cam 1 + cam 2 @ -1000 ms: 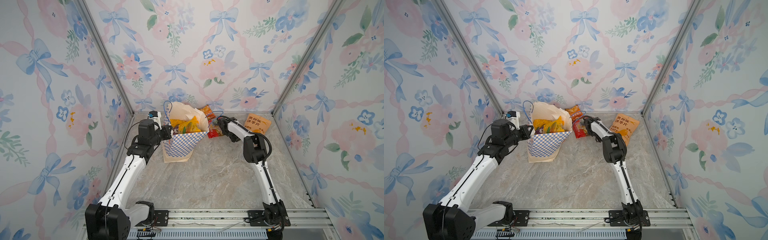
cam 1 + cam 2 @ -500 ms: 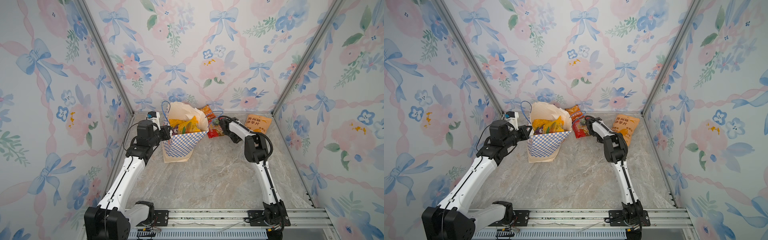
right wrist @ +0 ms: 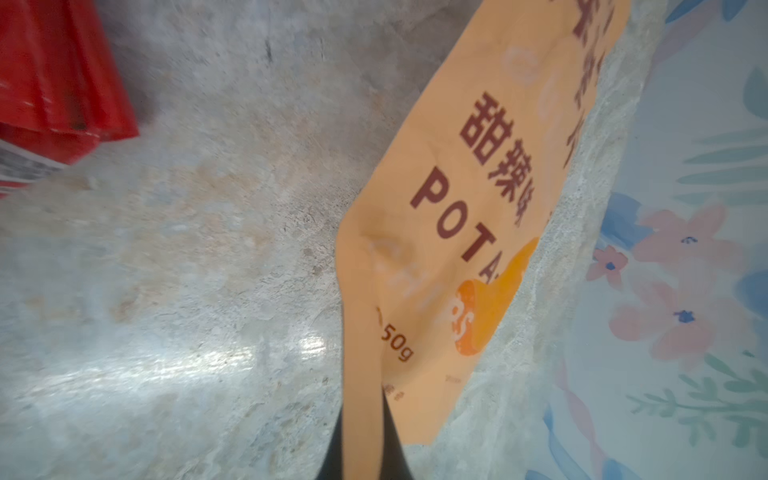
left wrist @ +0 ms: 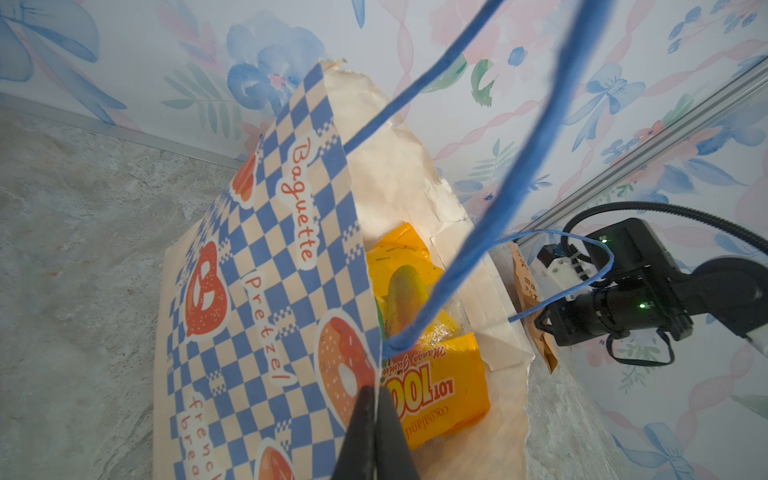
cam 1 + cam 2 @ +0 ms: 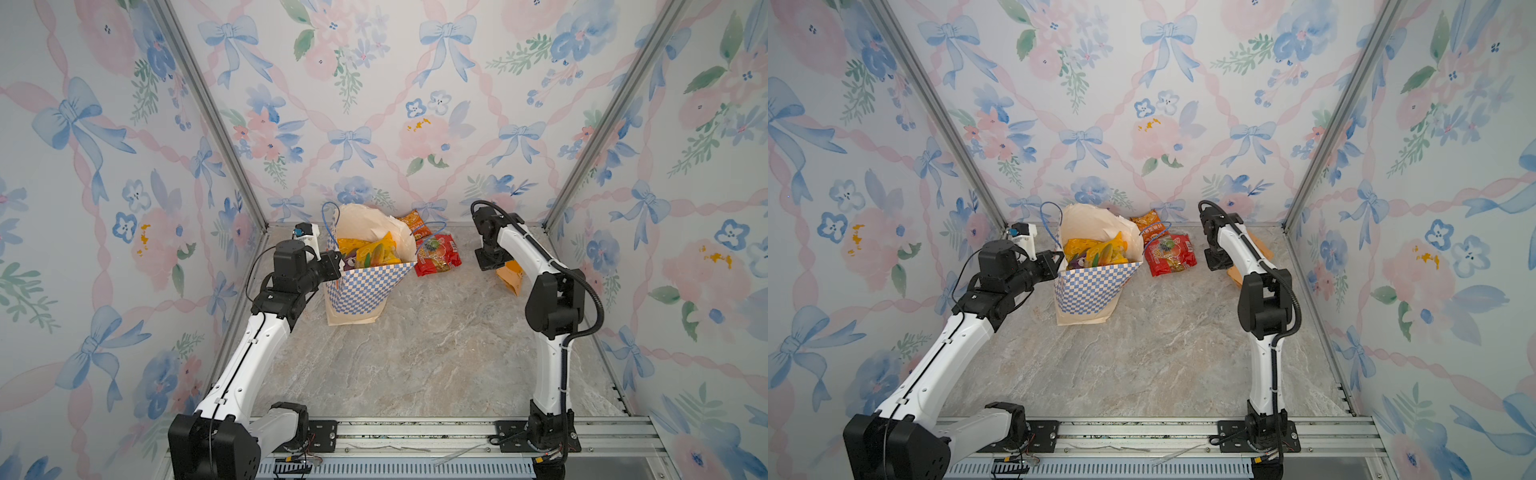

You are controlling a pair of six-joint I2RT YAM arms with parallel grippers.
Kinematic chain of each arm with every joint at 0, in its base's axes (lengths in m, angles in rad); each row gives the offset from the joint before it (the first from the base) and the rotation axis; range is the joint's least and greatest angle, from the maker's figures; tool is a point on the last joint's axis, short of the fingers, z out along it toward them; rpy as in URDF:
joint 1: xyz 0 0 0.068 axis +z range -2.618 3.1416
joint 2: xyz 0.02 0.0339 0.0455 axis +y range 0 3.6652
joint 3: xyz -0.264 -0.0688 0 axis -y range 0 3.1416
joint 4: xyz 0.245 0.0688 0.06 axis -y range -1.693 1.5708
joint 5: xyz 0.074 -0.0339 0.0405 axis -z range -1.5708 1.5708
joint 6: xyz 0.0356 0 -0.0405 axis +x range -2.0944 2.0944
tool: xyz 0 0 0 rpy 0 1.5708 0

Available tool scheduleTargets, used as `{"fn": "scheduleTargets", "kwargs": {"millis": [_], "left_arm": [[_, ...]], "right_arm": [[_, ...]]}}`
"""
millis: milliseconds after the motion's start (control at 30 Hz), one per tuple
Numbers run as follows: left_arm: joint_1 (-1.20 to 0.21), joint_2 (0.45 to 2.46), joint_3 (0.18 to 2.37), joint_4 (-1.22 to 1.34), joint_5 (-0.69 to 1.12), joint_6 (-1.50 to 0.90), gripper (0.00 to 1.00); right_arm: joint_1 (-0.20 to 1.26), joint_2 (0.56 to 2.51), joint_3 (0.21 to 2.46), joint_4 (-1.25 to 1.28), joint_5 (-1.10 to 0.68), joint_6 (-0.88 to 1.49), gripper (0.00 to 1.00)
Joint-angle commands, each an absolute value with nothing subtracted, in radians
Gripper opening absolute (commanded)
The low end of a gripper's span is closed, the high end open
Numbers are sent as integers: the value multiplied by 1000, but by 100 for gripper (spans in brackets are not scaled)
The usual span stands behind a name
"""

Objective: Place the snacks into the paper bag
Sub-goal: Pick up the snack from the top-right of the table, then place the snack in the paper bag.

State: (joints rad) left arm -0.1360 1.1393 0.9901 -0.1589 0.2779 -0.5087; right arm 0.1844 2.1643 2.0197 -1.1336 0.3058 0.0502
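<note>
Desk (image 5: 415, 353): marbled grey.
Paper bag (image 5: 361, 286): checkered, upright, mouth open, with yellow packets (image 5: 374, 253) inside.
Tan pouch (image 5: 511, 276): well right of the bag, tilted.
Red packet (image 5: 438, 255): flat, just right of the bag.
Orange packet (image 5: 409, 220): behind the bag.
Left pincer (image 4: 372, 399): clamped on the bag's rim.
Right pincer (image 3: 363, 411): closed on the tan pouch's edge.

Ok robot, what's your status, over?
Left gripper shut on the paper bag rim. Right gripper shut on the tan pouch. Red packet and orange packet not yet bagged; red one lies between pouch and bag.
</note>
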Motion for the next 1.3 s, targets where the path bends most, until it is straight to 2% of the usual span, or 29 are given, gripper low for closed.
{"fn": "scheduleTargets", "kwargs": {"millis": [0,200,833,1267], "left_arm": [[-126,1120,980,-150,288,-489,0],[-126,1123,983,-150,291,-491,0],[-126,1129,988,-152,295,-492,0],[-126,1131,988,-150,303,-495,0]], "right_arm": [[149,2105,1976,-1097,76,95,0],[120,2031,2031,-1105,-33,114,0],[162,1979,2542,-1238,-186,175,0],[321,1796,2561,-1094,-266,200,0]]}}
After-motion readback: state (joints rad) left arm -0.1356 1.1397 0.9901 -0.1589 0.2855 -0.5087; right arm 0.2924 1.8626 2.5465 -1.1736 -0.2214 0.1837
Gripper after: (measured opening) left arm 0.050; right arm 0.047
